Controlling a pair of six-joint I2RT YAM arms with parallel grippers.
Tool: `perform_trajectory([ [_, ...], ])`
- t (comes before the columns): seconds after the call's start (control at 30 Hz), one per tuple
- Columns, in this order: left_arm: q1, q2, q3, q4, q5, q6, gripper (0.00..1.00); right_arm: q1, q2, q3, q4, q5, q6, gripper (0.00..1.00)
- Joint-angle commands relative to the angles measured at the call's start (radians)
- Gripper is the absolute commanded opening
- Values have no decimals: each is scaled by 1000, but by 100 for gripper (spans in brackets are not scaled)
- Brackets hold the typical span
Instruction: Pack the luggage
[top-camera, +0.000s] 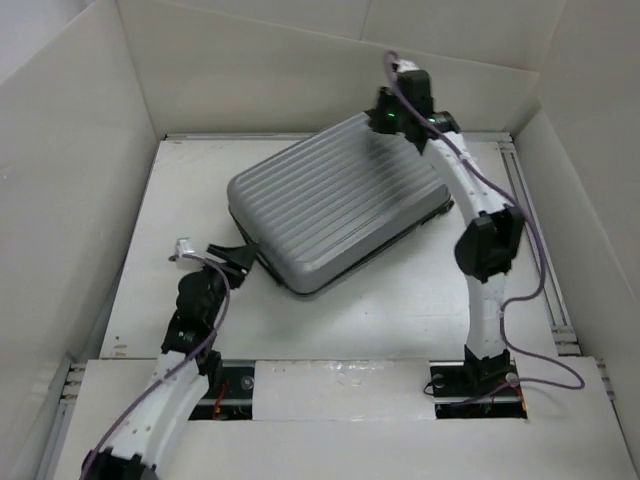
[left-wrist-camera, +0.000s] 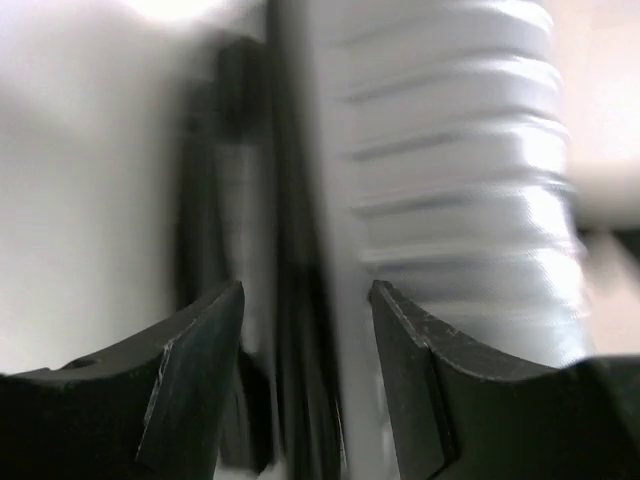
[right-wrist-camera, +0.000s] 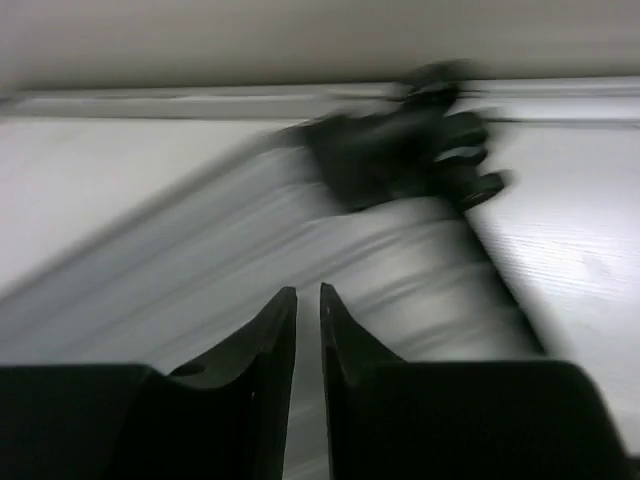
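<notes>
One closed luggage is laid flat on the surface, judged heavy, stiff, slippery; its seam edge is best gripped. Left jaws are spread halfway astride it; right jaws are almost closed, empty.

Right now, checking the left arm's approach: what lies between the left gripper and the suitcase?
Nothing: left wrist view shows the left gripper, open, straddling the dark seam of the suitcase.

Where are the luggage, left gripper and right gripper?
luggage (top-camera: 335, 200): top external view, middle of the ribbed silver shell.
left gripper (left-wrist-camera: 305, 295): left wrist view, midway between its fingertips.
right gripper (right-wrist-camera: 308, 292): right wrist view, midway between its fingertips.
</notes>
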Motion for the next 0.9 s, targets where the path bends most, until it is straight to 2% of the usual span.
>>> perform_trajectory([
  [0.0, -255, -300, -53, -187, 255, -60, 51, 348, 162, 410, -161, -467, 7, 23],
  [0.03, -276, -471, -30, -291, 212, -40, 53, 367, 186, 490, -201, -420, 6, 35],
  [0.07, -276, -535, 49, -497, 89, 11, 61, 393, 187, 539, -235, -369, 6, 44],
  [0.1, -276, -583, 95, -579, 22, 39, 66, 393, 158, 553, -235, -283, 6, 52],
  [0.13, -276, -615, 138, -633, -41, 65, 72, 393, 112, 494, -209, -248, 28, 57],
  [0.17, -276, -628, 175, -676, -94, 90, 79, 393, -16, 428, -180, -220, 46, 65],
  [0.2, -276, -604, 226, -665, -143, 105, 90, 369, -95, 341, -93, -194, 83, 69],
  [0.23, -276, -567, 252, -643, -144, 142, 95, 356, -176, 144, -47, -150, 100, 72],
  [0.27, -276, -463, 277, -617, -144, 161, 99, 342, -332, 51, -8, -120, 114, 79],
  [0.33, -276, -342, 346, -537, -101, 181, 99, 303, -480, -122, 49, -19, 137, 82],
  [0.37, -276, -238, 366, -504, -92, 220, 99, 289, -550, -287, 49, 13, 146, 82],
  [0.43, -276, -136, 427, -438, -121, 231, 99, 261, -758, -452, 67, 142, 184, 82],
  [0.47, -276, -87, 452, -416, -133, 245, 99, 246, -827, -615, 78, 173, 204, 82],
  [0.5, -266, 20, 478, -399, -161, 262, 99, 227, -958, -693, 78, 196, 227, 78],
  [0.53, -265, 75, 534, -390, -191, 262, 99, 174, -1020, -767, 107, 208, 274, 77],
  [0.57, -244, 131, 568, -376, -182, 277, 99, 140, -1075, -893, 118, 196, 293, 75],
  [0.63, -185, 305, 640, -347, -108, 323, 99, 68, -1186, -996, 130, 176, 331, 75],
  [0.67, -163, 361, 723, -347, -31, 337, 99, -14, -1204, -1037, 130, 165, 341, 75],
  [0.73, -94, 509, 809, -359, 37, 372, 99, -104, -1205, -1120, 155, 69, 341, 79],
  [0.77, -71, 550, 881, -370, 73, 401, 99, -189, -1205, -1137, 164, 40, 362, 81],
  [0.83, -8, 623, 939, -370, 136, 414, 99, -274, -1179, -1207, 225, -67, 376, 84],
  [0.87, 64, 694, 965, -370, 179, 414, 99, -322, -1147, -1227, 281, -112, 405, 84],
])
